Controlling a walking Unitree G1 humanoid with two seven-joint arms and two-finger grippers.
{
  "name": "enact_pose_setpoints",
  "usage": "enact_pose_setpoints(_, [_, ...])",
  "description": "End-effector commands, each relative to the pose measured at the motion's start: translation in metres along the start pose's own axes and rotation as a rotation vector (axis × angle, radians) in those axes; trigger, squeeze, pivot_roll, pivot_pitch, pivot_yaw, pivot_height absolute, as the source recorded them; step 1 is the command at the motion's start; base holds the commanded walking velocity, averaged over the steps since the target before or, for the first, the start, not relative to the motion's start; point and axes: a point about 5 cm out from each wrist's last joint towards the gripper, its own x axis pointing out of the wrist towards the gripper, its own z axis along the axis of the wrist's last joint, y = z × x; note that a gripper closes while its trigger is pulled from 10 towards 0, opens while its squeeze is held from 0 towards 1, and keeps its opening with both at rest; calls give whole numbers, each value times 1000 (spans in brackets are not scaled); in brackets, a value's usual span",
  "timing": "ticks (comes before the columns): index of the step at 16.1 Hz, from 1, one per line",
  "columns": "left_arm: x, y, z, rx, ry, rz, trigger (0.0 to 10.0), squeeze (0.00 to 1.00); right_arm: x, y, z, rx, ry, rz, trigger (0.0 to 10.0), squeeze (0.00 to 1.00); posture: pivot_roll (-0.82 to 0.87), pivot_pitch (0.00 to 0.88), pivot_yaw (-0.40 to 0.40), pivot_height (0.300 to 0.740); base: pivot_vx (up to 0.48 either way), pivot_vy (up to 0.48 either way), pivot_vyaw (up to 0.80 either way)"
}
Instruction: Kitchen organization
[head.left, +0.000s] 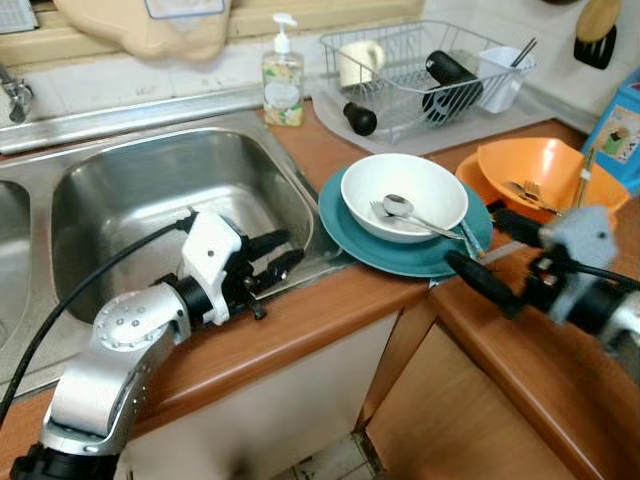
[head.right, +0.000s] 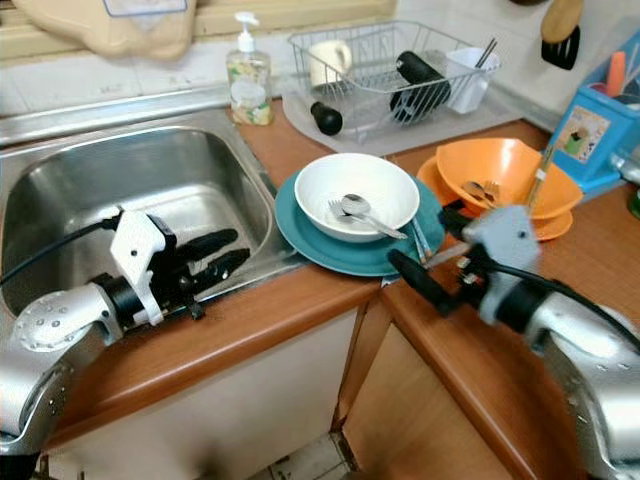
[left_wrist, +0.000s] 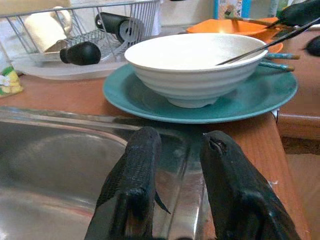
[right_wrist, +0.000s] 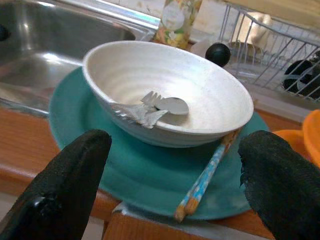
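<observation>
Jaws spread wide and empty, our right gripper (right_wrist: 172, 185) is facing the teal plate (right_wrist: 150, 180) at the tabletop (head.left: 330, 310) edge; our left gripper (head.left: 278, 255), slightly parted, is hovering at the sink (head.left: 150, 190) rim.

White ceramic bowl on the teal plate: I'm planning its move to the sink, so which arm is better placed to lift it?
Probably right. The right gripper is open, facing the white ceramic bowl closely; the left gripper sits at the steel sink edge.

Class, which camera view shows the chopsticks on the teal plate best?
The right wrist view: the chopsticks lie close, unobstructed, beside the white bowl. Both eye views show them small, partly hidden; the left wrist view shows only their ends.
</observation>
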Motion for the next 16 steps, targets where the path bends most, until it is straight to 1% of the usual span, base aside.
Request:
enact_pose_setpoints(1, [0, -3, 2, 10, -3, -5, 10000, 0, 5, -2, 0, -26, 11, -22, 10000, 0, -201, 0, -19, 740, 0, 0, 0])
enact_pose_setpoints(4, [1, -7, 2, 4, -8, -10, 10000, 0, 19, -5, 6, -15, -15, -50, 10000, 0, -194, 0, -26, 740, 0, 0, 0])
enact_pose_setpoints(5, [2, -8, 2, 1, -11, -12, 10000, 0, 24, -7, 10, -29, -31, -74, 10000, 0, -191, 0, -30, 740, 0, 0, 0])
enact_pose_setpoints(7, [3, -10, 2, 3, -11, -16, 10000, 0, 32, -8, 24, -39, -102, -96, 10000, 0, -189, 0, -28, 740, 0, 0, 0])
enact_pose_setpoints(9, [3, -11, 3, 4, -14, -22, 10000, 0, 38, 1, 41, -29, -177, -60, 10000, 0, -191, 0, -24, 740, 0, 0, 0])
enact_pose_setpoints(11, [5, -10, 4, 13, -21, -20, 10000, 0, 42, 19, 62, 11, -293, 43, 10000, 0, -197, 0, -19, 740, 0, 0, 0])
enact_pose_setpoints(12, [7, -9, 5, 16, -28, -18, 10000, 0, 41, 26, 74, 46, -363, 89, 10000, 0, -197, 0, -19, 740, 0, 0, 0])
enact_pose_setpoints(13, [9, -9, 6, 16, -33, -19, 10000, 0, 38, 26, 82, 68, -403, 103, 10000, 0, -201, 0, -16, 740, 0, 0, 0])
enact_pose_setpoints(14, [10, -11, 6, 15, -35, -25, 10000, 0, 32, 17, 83, 77, -408, 86, 10000, 0, -201, 0, -16, 740, 0, 0, 0])
enact_pose_setpoints(16, [10, -12, 5, 14, -34, -31, 10000, 0, 24, 0, 80, 115, -403, 8, 10000, 0, -206, 0, -15, 740, 0, 0, 0])
